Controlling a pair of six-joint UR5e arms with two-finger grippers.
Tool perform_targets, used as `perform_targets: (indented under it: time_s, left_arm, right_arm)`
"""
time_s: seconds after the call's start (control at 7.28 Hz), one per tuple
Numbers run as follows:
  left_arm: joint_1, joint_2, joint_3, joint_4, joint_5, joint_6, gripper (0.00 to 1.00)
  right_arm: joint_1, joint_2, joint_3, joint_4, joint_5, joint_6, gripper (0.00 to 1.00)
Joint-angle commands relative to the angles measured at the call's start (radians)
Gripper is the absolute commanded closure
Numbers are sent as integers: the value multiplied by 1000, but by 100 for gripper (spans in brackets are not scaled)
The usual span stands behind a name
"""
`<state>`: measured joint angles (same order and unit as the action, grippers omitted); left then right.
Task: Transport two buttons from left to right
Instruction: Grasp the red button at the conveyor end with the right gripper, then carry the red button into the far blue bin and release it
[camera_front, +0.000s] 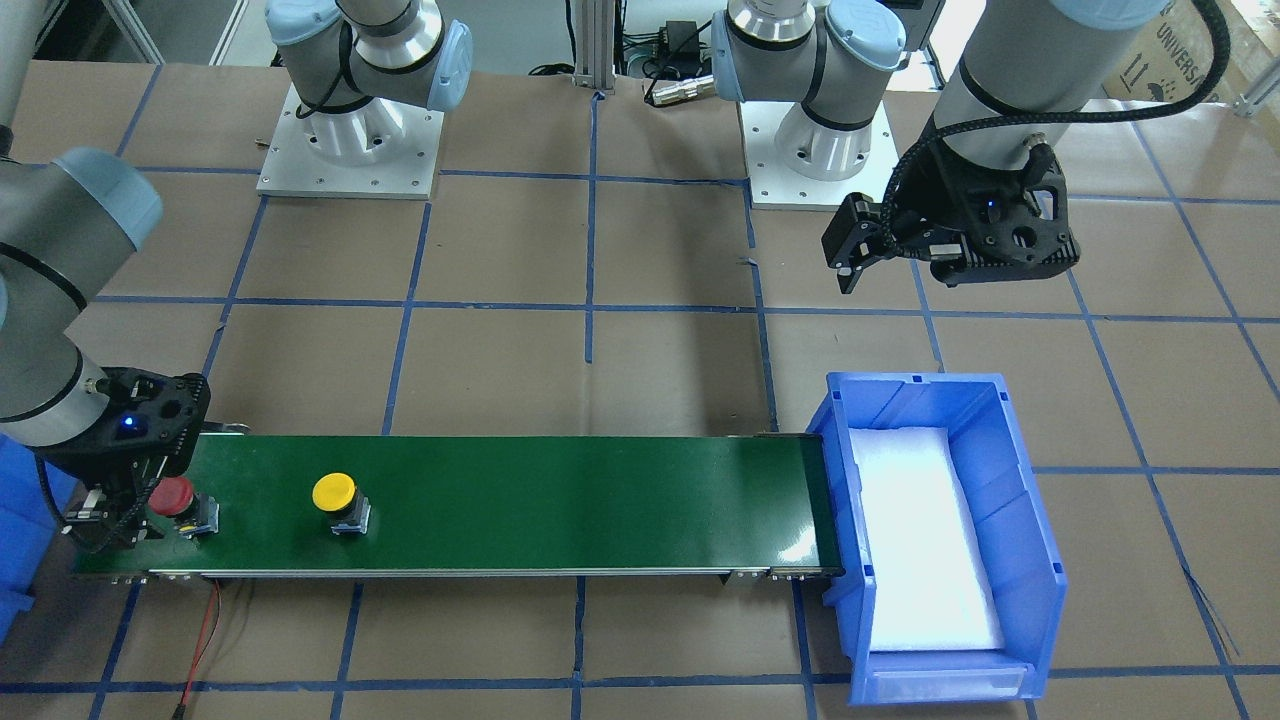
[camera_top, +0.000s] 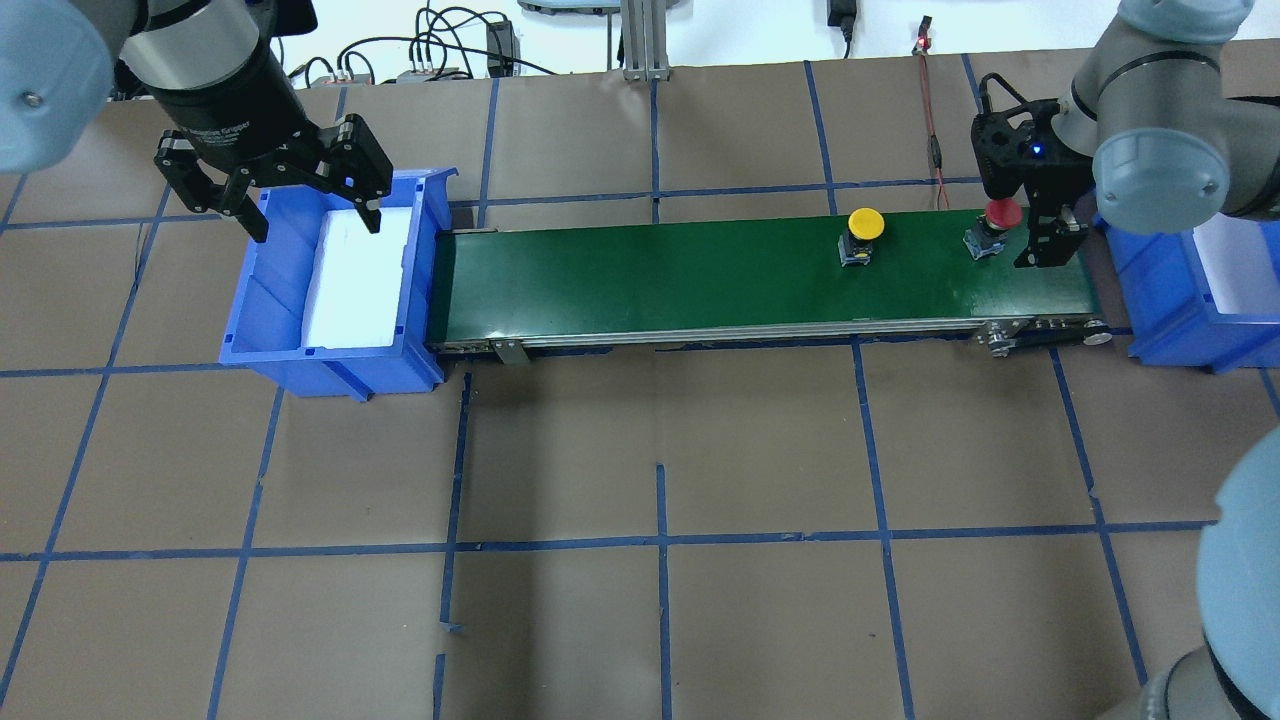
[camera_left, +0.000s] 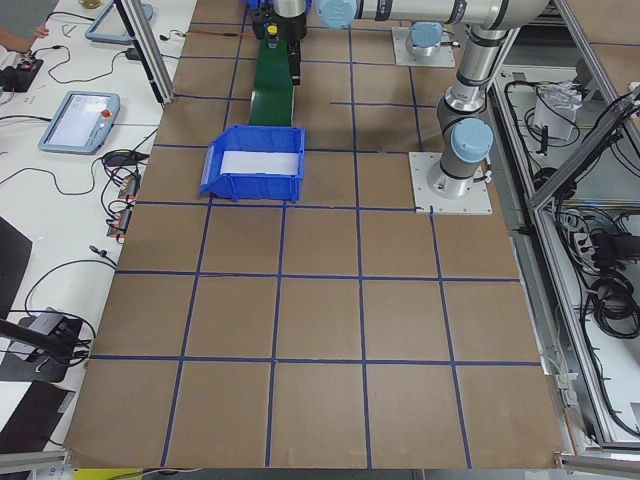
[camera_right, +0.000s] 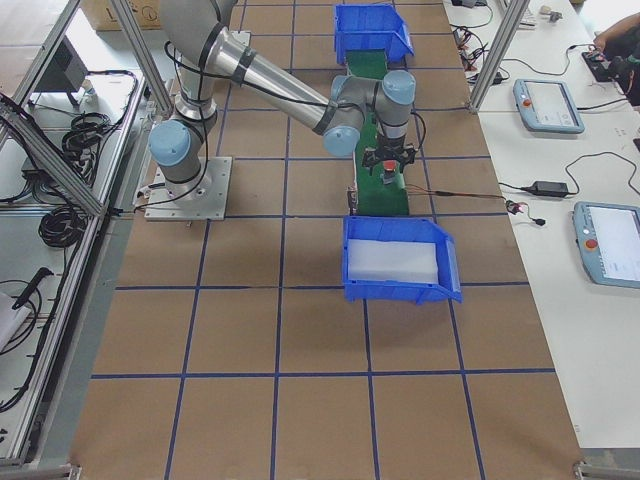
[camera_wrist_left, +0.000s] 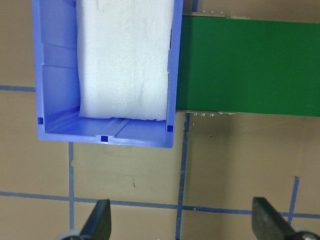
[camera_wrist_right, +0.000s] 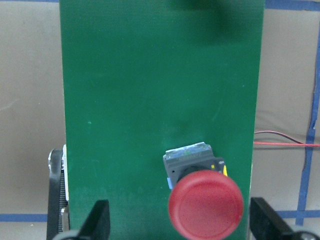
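The red-capped button (camera_front: 172, 496) stands on the green conveyor belt (camera_front: 560, 500) near its end on my right side. It also shows in the overhead view (camera_top: 998, 214). In the right wrist view the red cap (camera_wrist_right: 205, 205) lies between the two spread fingers, touching neither. My right gripper (camera_top: 1040, 250) is open, just over that belt end. The yellow-capped button (camera_front: 334, 492) stands on the belt a little further in, also in the overhead view (camera_top: 865, 224). My left gripper (camera_top: 300, 200) is open and empty, hovering over the far edge of a blue bin (camera_top: 260, 300).
The blue bin (camera_front: 1030, 530) at the belt's left end holds a white foam pad (camera_wrist_left: 125, 60). A second blue bin (camera_top: 1160, 320) stands at the belt's right end under my right arm. A red wire (camera_front: 205, 630) trails off the belt by the red button.
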<state>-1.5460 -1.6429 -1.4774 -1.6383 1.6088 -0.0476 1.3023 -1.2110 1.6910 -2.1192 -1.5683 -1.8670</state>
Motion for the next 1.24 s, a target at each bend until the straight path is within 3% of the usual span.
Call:
perform_targets:
  time_s: [0.0, 0.27, 0.41, 0.82, 1.1]
  left_arm:
    - [0, 0, -3, 0, -1, 0, 0]
    - [0, 0, -4, 2, -1, 2, 0]
    - [0, 0, -4, 2, -1, 2, 0]
    - [0, 0, -4, 2, -1, 2, 0]
    - [0, 0, -4, 2, 0, 2, 0]
  right_arm:
    - [0, 1, 1, -18, -1, -29, 43]
    - [-2, 1, -1, -45, -2, -34, 83]
    - [-2, 1, -1, -60, -2, -59, 91]
    - [-35, -12, -40, -56, -9, -78, 92]
    - [-212, 28, -173, 46, 55, -96, 92]
